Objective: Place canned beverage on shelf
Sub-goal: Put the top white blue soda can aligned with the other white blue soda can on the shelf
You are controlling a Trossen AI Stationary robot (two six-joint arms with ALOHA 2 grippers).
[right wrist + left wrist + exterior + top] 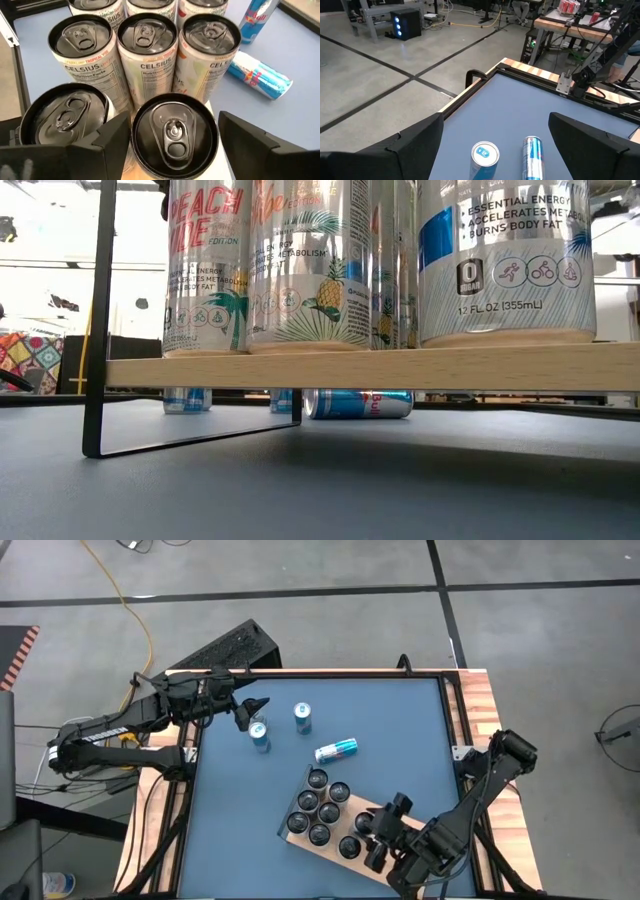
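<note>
Right wrist view: right gripper [172,145] jaws open, straddling can [174,134] on shelf [372,810]; left gripper [255,712] jaws wide open.

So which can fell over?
Look at the blue table, at the bare part beyond the shelf of cans. Three blue cans sit there; two stand up. The fallen can lies on its side, closest to the shelf.

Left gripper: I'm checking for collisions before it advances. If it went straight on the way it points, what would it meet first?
Probably the upright blue can, standing between the open fingers of the left gripper. The can lying on its side is close beside it; depth is unclear.
</note>
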